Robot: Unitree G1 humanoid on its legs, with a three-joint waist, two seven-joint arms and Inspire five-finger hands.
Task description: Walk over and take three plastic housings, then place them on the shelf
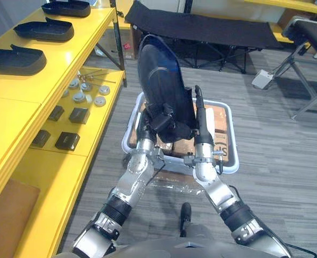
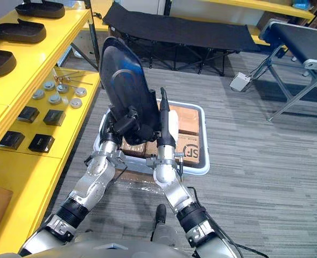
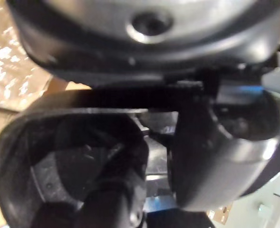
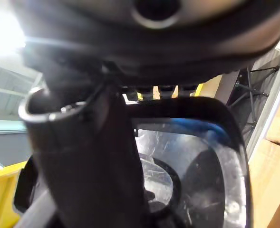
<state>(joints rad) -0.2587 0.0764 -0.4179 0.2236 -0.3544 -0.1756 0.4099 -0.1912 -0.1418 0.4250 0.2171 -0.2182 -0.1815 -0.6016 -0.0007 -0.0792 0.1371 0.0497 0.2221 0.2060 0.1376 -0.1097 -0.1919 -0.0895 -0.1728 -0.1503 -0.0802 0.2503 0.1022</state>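
As the left hand (image 1: 162,122) clutches the upright housing (image 1: 161,75), right hand (image 1: 201,121) presses flat.

Legible: the round black printed mark (image 2: 189,152) on the brown cardboard box (image 2: 186,120) reads "SF".

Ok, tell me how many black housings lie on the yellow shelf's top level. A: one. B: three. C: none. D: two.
B: three housings lie in a row along the top of the yellow shelf; a fourth housing stands upright between the left hand and the right hand.
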